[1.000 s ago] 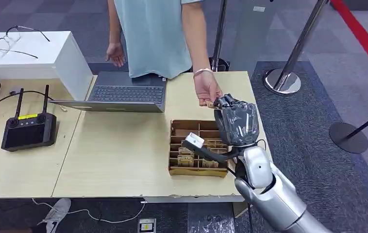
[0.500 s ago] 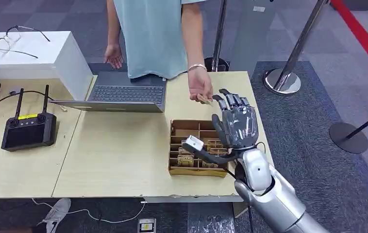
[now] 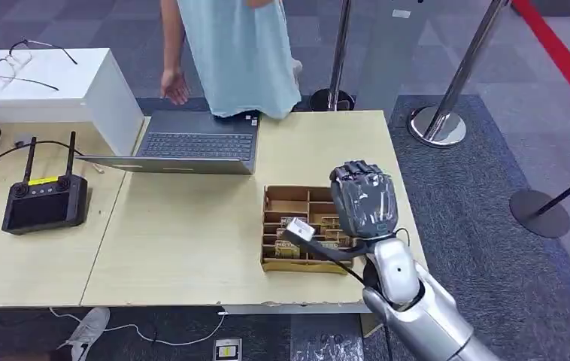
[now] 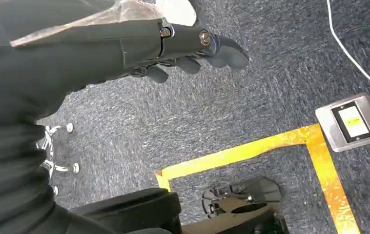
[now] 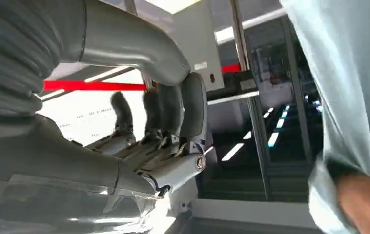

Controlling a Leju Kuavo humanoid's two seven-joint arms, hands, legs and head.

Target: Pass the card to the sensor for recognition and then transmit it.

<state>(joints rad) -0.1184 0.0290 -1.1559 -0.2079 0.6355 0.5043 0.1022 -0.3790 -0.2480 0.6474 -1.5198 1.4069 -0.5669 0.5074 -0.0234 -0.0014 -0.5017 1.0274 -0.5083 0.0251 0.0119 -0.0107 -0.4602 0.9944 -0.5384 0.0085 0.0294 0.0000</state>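
The right hand (image 3: pixel 365 199) is hovering above the right side of the cardboard divider box (image 3: pixel 286 197), raised on its silver arm, with its fingers curling inward and nothing visible between them. In the right wrist view, that hand (image 5: pixel 158 131) is showing its fingers bent up beside the thick thumb, again around nothing. The box is sitting on the wooden table (image 3: pixel 192 226), and its front compartments are holding small brown cards (image 3: pixel 288 247) standing in rows, while the back compartments are showing bare cardboard. No card is showing in either hand; the cards in the box are the only ones I can make out.

The left hand (image 4: pixel 188 46) is hanging over grey carpet, its dark fingers loosely apart and gripping nothing.

A person in a light blue shirt (image 3: pixel 237 53) is standing at the far edge of the table, behind an open laptop (image 3: pixel 192 143). A black handheld controller (image 3: pixel 45 199) is lying on the table's left part.
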